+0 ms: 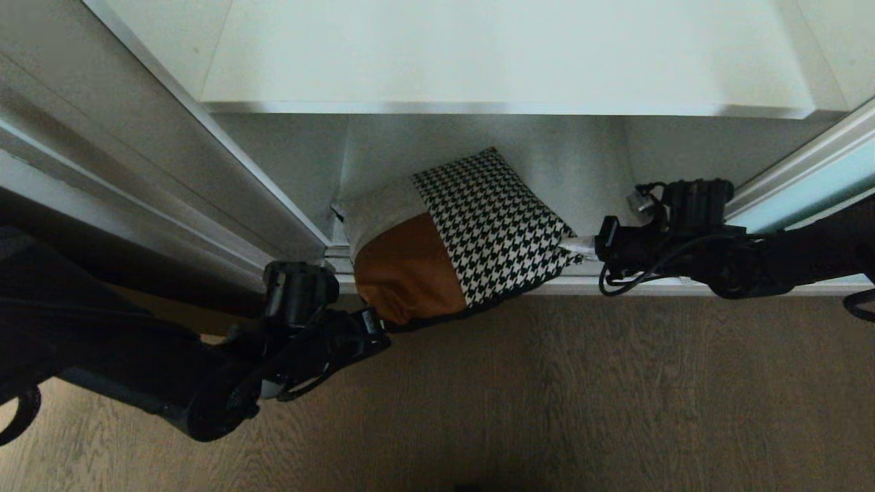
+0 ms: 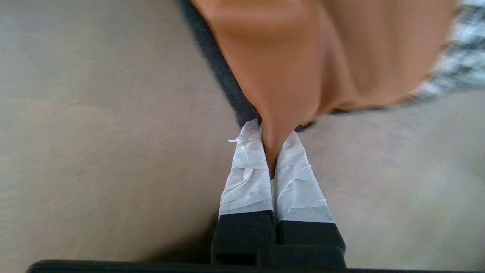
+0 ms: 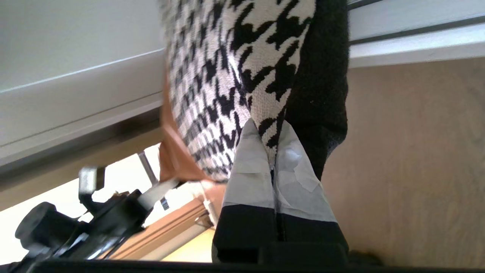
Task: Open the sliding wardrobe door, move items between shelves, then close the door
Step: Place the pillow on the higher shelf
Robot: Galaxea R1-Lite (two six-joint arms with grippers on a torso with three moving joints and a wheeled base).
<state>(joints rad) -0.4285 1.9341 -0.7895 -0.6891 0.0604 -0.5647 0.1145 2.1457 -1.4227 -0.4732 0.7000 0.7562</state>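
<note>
Both tools are clenched on the cushion (image 1: 451, 236): left tool (image 1: 378, 326) pinches its rust corner, right tool (image 1: 581, 246) its houndstooth corner. Raise them together (evenly) to clear the upper shelf (image 1: 506, 106).

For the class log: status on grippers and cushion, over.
Left gripper shut on cushion rust corner. Right gripper shut on houndstooth corner. Cushion at wardrobe's bottom edge. Nothing blocking.

Upper shelf (image 1: 506, 61) lies bare and reachable; cushion (image 1: 458, 239) blocks the low opening (sliding door (image 1: 813, 195) narrows its right edge).
</note>
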